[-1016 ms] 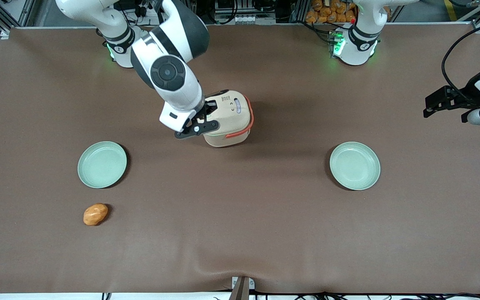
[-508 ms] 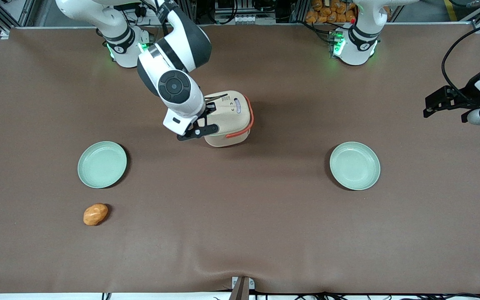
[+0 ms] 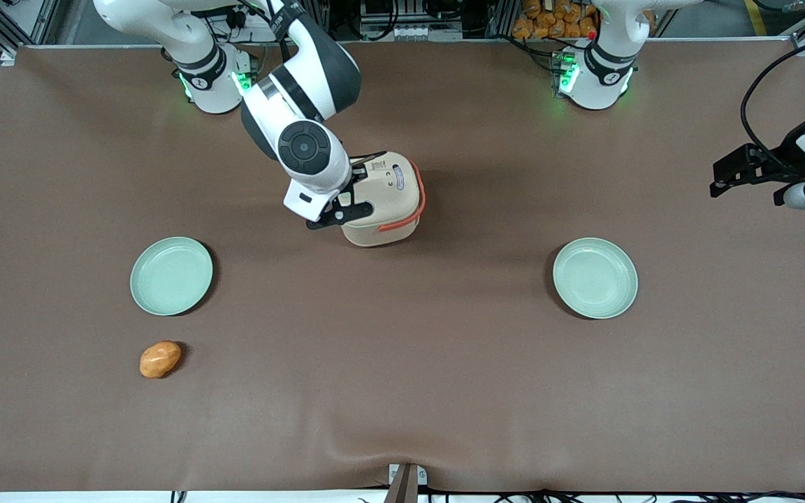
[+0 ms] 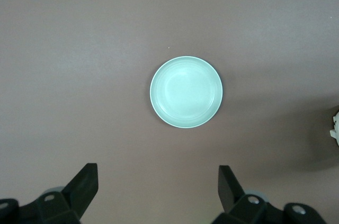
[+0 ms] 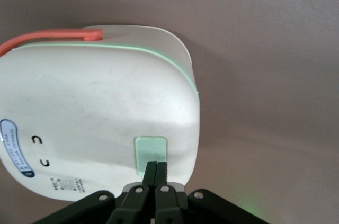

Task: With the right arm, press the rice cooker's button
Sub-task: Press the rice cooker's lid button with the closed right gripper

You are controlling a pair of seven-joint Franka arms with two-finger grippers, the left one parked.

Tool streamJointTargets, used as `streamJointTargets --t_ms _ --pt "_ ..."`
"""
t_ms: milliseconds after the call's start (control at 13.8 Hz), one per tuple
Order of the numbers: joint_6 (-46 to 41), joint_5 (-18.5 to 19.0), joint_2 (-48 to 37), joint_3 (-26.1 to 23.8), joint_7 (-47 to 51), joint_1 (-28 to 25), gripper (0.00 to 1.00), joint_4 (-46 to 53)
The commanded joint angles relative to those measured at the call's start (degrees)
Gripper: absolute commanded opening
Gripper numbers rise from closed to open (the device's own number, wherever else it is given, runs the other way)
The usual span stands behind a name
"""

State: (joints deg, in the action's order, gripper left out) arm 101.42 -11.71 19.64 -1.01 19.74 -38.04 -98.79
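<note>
The beige rice cooker (image 3: 385,199) with a coral-red handle (image 3: 409,216) stands on the brown table near its middle. In the right wrist view the cooker's lid (image 5: 100,107) shows a pale green rim and a pale green rectangular button (image 5: 151,152). My right arm's gripper (image 5: 155,168) is shut, its fingertips together at the edge of that button. In the front view the gripper (image 3: 348,183) sits over the cooker's side toward the working arm's end, partly hidden by the wrist.
Two pale green plates lie nearer the front camera, one (image 3: 171,275) toward the working arm's end and one (image 3: 595,277) toward the parked arm's end, also in the left wrist view (image 4: 186,92). An orange bread-like lump (image 3: 160,359) lies nearer still.
The right arm's wrist has shifted toward the cooker and a little farther from the front camera, bringing the shut gripper closer over the lid. The cooker has not moved.
</note>
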Motion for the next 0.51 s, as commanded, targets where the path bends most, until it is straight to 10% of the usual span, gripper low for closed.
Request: streamJointTargets --t_ms 0,435 --pt "-0.08 -1.04 -0.30 -0.04 0.73 -0.46 0.03 -0.88" --pt "0.00 -1.03 0.75 -0.04 0.73 -0.55 0.03 -0.88"
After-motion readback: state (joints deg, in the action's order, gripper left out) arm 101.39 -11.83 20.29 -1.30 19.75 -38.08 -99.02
